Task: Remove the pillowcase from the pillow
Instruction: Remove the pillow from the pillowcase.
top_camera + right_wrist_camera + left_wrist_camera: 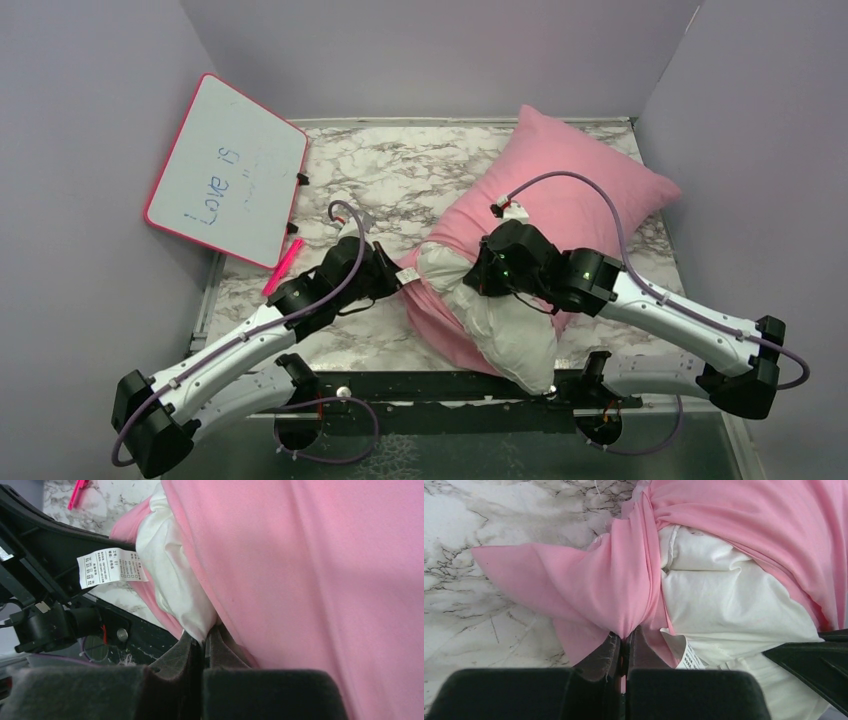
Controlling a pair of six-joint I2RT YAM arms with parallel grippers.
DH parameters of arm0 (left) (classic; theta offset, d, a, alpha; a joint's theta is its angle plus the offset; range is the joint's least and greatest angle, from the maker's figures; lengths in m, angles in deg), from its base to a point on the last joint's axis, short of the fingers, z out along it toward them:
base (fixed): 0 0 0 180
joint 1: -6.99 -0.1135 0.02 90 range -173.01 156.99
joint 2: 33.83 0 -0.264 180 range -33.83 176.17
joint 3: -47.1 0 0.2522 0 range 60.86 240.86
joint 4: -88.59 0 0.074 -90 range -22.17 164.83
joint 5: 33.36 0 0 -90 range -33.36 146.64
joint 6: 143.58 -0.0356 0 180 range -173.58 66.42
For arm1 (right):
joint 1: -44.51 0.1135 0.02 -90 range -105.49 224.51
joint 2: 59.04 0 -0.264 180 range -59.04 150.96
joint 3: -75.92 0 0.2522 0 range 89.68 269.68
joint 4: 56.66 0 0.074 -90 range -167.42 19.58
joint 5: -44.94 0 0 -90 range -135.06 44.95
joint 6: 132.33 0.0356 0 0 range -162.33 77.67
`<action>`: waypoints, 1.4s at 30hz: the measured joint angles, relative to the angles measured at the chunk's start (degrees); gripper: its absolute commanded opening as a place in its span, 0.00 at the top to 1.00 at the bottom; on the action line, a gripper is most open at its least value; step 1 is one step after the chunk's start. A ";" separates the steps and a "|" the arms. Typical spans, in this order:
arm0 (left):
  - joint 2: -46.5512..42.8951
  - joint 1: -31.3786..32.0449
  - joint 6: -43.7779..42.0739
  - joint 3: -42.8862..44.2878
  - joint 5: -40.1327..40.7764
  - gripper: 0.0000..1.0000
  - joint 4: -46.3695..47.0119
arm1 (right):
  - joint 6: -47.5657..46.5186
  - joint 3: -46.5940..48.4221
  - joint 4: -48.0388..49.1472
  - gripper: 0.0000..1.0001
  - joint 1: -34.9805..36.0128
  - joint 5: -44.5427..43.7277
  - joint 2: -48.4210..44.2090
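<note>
The pink pillowcase (575, 190) covers the far part of the white pillow (510, 335), whose near end sticks out bare toward the table's front edge. My left gripper (398, 278) is shut on a bunched fold of the pillowcase's open edge (614, 590). My right gripper (478, 275) is shut on a pinch of the white pillow fabric (180, 587), right beside the pink cover (310, 580). The pillow's tag shows in the left wrist view (692, 657) and the right wrist view (111, 566). The pillow also fills the right of the left wrist view (729, 595).
A pink-framed whiteboard (228, 170) with blue writing leans on the left wall. A pink marker (283, 265) lies below it on the marble tabletop (400, 170). Grey walls close in the left, back and right. A black rail (440, 385) runs along the front edge.
</note>
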 measured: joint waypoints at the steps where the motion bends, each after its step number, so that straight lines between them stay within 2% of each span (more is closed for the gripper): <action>1: 0.20 0.00 0.20 0.00 0.09 1.00 -0.22 | 0.15 0.00 0.04 0.99 0.00 -0.02 -0.15; 8: 3.21 -0.02 1.40 -0.04 0.04 1.00 0.44 | 0.74 0.00 0.31 0.99 0.02 0.20 -1.84; 18: 2.21 -2.60 0.81 -0.39 -0.74 1.00 0.96 | 0.72 2.43 -0.15 0.99 0.00 0.09 -2.54; 21: 1.92 -3.69 0.00 -0.39 -1.03 0.78 0.31 | 0.74 2.75 -0.09 0.99 0.00 0.13 -2.54; 25: 1.20 -5.16 -2.27 -0.57 -1.64 0.38 -2.29 | 0.74 2.78 -0.11 0.99 -0.02 0.28 -2.49; 26: 0.70 -5.70 -3.15 -0.63 -1.95 0.34 -3.23 | 0.70 2.78 -0.09 0.96 -0.02 0.42 -2.34; 27: 0.42 -5.97 -3.10 -0.63 -2.01 0.31 -3.74 | 0.50 2.78 -0.04 0.88 -0.02 0.59 -2.08; 29: -1.05 -6.54 -3.85 -0.66 -3.19 0.27 -5.27 | -0.68 2.78 0.28 0.61 -0.04 1.68 -0.92; 32: -3.96 -6.84 -3.74 -0.94 -5.42 0.24 -6.54 | -4.04 3.21 1.09 0.41 -0.24 5.40 2.29; 34: -7.08 -6.88 -3.08 -2.05 -7.21 0.24 -6.91 | -6.80 3.23 1.79 0.11 -0.24 7.91 4.28; 35: -8.72 -6.88 -2.47 -2.89 -8.17 0.24 -6.99 | -7.80 3.23 1.99 0.04 -0.24 8.79 5.01; 40: -13.51 -6.88 -0.11 -6.71 -13.42 0.24 -7.93 | -13.90 3.23 2.10 0.04 0.11 12.13 5.97; 42: -13.86 -6.88 0.28 -7.74 -15.39 0.24 -7.98 | -15.74 3.23 2.08 0.07 0.83 12.63 5.97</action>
